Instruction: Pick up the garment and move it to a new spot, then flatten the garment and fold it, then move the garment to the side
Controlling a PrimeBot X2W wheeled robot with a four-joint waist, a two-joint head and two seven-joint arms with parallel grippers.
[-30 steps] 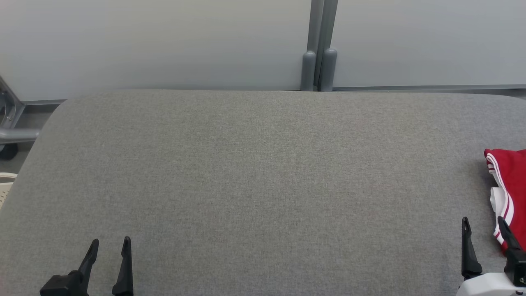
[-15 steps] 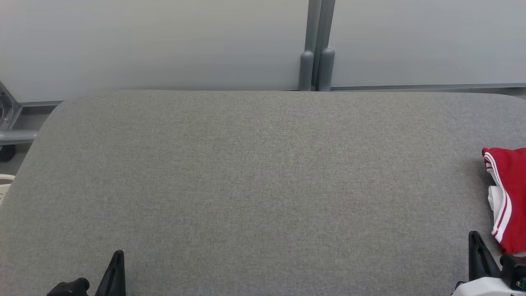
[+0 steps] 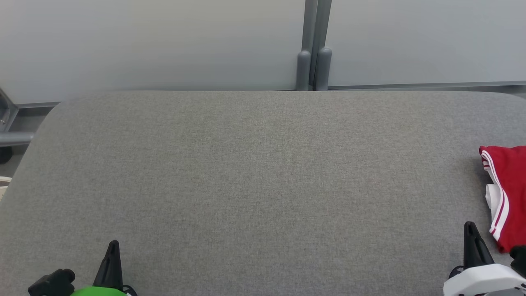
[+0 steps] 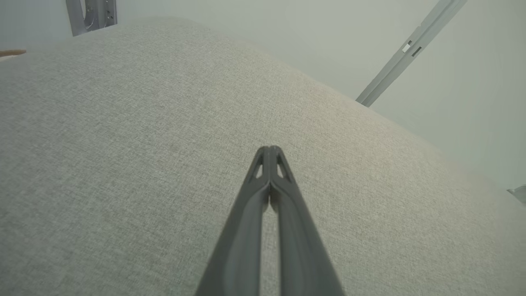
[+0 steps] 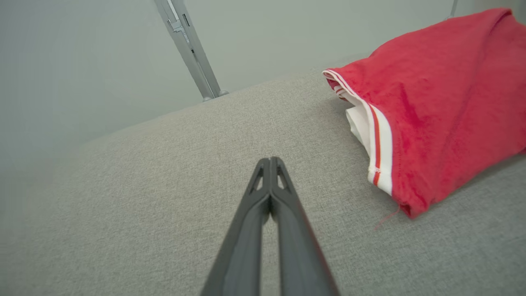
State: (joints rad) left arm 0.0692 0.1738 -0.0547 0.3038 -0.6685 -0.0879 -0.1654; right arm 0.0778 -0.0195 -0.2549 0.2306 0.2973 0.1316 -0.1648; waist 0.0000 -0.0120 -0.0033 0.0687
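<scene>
Changed: both pairs of fingers stood apart a second ago and are pressed together now. The head camera has drifted, so your whole picture sits slightly further left. Don't read that as the garment moving.
Garment (image 3: 506,193): red with white stripe trim, folded into a packet at the right edge of your head view and cut off by the frame. It lies free on the grey padded surface (image 3: 263,172). A white inner layer pokes out on its left side.
Right gripper (image 3: 470,230): lower right of the head view, fingers together and holding nothing. The tip is just left of the garment's lower corner, apart from it. In its wrist view you get the garment at upper right, with the tips over bare fabric.
Left gripper (image 3: 111,248): lower left of the head view, fingers together and holding nothing. It is over bare fabric, well apart from the garment.
Surface: grey woven cover with rounded far corners.
Background: pale wall panels, with a grey post (image 3: 311,45) at top centre.
</scene>
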